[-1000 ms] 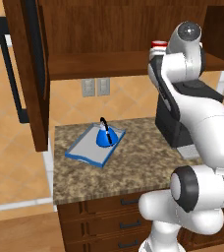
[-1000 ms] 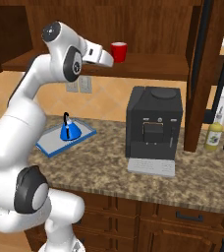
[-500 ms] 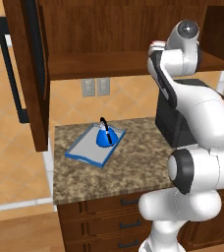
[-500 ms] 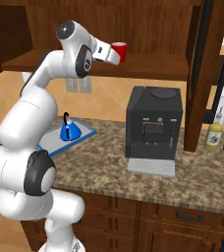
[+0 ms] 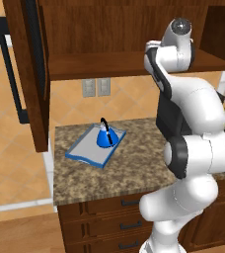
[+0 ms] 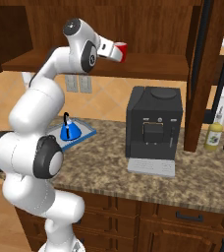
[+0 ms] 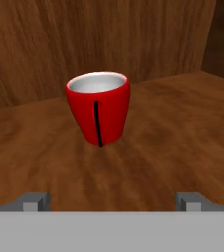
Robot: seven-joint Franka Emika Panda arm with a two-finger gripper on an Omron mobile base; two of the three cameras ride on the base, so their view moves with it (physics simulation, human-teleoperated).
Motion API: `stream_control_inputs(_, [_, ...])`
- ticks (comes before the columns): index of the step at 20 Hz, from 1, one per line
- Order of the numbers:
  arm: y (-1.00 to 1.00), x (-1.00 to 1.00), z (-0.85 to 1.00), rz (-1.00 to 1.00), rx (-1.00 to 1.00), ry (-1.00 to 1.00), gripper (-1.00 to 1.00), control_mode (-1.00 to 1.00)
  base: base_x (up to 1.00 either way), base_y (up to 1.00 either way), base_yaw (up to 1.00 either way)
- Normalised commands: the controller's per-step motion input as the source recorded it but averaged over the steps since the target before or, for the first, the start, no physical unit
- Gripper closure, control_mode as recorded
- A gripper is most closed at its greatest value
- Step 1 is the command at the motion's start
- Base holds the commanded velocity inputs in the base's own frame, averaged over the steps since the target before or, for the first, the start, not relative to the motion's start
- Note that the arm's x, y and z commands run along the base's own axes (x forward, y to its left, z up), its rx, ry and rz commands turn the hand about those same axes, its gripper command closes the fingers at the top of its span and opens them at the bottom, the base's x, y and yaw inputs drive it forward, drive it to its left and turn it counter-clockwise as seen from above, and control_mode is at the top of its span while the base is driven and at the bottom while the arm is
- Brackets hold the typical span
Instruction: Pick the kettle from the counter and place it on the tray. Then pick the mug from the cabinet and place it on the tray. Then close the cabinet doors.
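Gripper (image 7: 112, 199): one, fingers spread wide, holding nothing; both tips sit low in the hand view with the gap between them broader than the cup ahead.

Mug (image 7: 98, 108): one, red with a white inside, upright on the cabinet shelf (image 7: 182, 128), straight ahead of the hand and centred between the tips, not yet touched. Its handle faces the hand edge-on, as a dark vertical line.

Change: over the last second the arm has swung and reached further into the cabinet, so that the hand, which was short of the mug, is now close upon it in the right base view. Judged meaning: the second pick is in approach; a little more forward travel is needed before closing.

Kettle (image 5: 104, 136): one, blue, standing on the tray (image 5: 83, 150), far below the hand and off to its left. The first placing looks done.

Tray: one, on the counter (image 5: 129, 170).

Cabinet doors: two, both open, one (image 5: 31, 74) far to the hand's left, one (image 6: 202, 74) to its right. Closing remains.

Coffee machine (image 6: 154, 129): one, below the hand. Bottles (image 6: 213, 134): two, beyond it.
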Motion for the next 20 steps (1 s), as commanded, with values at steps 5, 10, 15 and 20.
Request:
stream_control_inputs(5, [-0.01,0.35,0.00,0.00,0.00,0.00,-1.00,-1.00,0.00,0.00,0.00])
stream_control_inputs(10, [-0.08,0.31,0.00,0.00,0.00,0.00,-1.00,-1.00,0.00,0.00,0.00])
stream_control_inputs(15, [-0.17,0.23,0.00,0.00,0.00,0.00,-1.00,-1.00,0.00,0.00,0.00])
stream_control_inputs(20, [-0.04,0.25,0.00,0.00,0.00,0.00,-1.00,-1.00,0.00,0.00,0.00])
